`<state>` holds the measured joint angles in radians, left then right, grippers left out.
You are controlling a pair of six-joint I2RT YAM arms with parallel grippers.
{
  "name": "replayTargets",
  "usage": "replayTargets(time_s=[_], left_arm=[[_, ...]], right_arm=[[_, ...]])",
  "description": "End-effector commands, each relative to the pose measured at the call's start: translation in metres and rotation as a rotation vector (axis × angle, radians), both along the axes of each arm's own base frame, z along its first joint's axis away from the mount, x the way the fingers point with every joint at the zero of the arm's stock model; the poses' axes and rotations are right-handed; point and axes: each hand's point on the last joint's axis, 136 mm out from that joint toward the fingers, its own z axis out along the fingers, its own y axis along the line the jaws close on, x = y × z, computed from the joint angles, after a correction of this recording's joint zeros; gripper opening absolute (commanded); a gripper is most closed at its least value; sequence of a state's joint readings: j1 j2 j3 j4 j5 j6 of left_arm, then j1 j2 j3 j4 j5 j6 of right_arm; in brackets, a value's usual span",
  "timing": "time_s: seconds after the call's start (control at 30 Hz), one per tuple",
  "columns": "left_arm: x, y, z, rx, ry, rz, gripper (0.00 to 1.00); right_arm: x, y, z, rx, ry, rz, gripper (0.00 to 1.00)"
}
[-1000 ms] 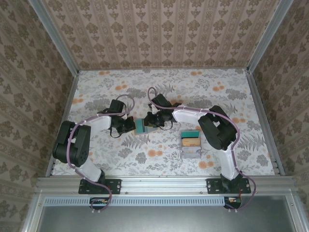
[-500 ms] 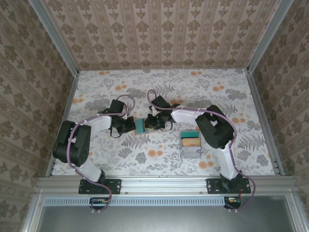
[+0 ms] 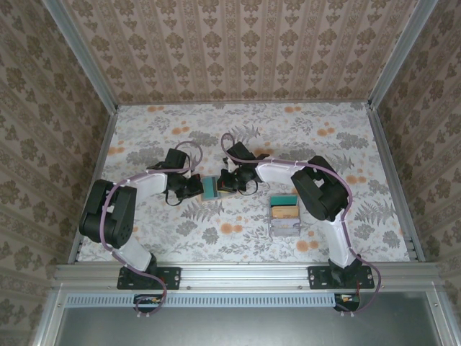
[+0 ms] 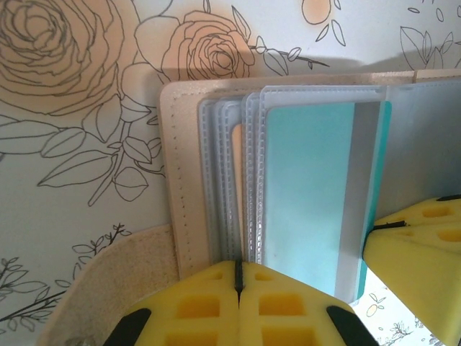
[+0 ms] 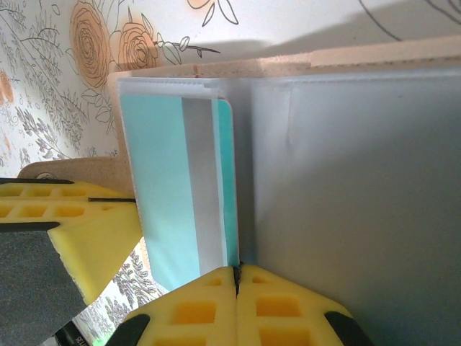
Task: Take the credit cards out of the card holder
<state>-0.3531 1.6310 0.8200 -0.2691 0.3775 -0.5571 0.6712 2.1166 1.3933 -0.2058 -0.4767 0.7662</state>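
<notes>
The left arm is folding at an elbow out by the left edge of the table (image 3: 288, 137) and is stretching its forearm low and rightward, so the left gripper (image 3: 196, 187) is meeting the holder (image 3: 209, 179) near the table's middle. The right arm is bending at an elbow raised above the box (image 3: 284, 225) and is reaching its forearm leftward, bringing the right gripper (image 3: 227, 182) to the holder's opposite side. The 2 grippers are facing each other with the holder between them. The holder is lying open and flat on the table. In the left wrist view, the left gripper's 2 yellow pads (image 4: 202, 303) are pressing together with only a thin seam between them, clamping the near edge of the stitched grey-blue slots. The teal card (image 4: 310, 194) is sitting in a clear slot just right of that grip, with its silver stripe showing and a strip of its far edge poking out over the grey flap. In the right wrist view, the right gripper's pads (image 5: 281, 303) are likewise closing tight. Their seam is lining up with the place where the card's edge meets the grey flap. Which layer they are pinching is impossible to tell.
</notes>
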Motion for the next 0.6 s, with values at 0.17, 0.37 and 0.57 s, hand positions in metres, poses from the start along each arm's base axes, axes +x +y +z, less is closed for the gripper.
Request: replayTargets(time_s=[0.17, 0.37, 0.57], left_arm=[[-0.009, 0.016, -0.018, 0.093, 0.069, 0.011, 0.0], [-0.008, 0.018, -0.018, 0.091, 0.072, 0.015, 0.0], [-0.006, 0.015, -0.017, 0.081, 0.07, 0.01, 0.0]], right_arm=[[0.009, -0.029, -0.001, -0.053, -0.011, -0.078, 0.0], [0.012, -0.046, 0.003, -0.074, -0.024, -0.107, 0.0], [0.013, -0.041, 0.004, -0.047, -0.02, -0.09, 0.06]])
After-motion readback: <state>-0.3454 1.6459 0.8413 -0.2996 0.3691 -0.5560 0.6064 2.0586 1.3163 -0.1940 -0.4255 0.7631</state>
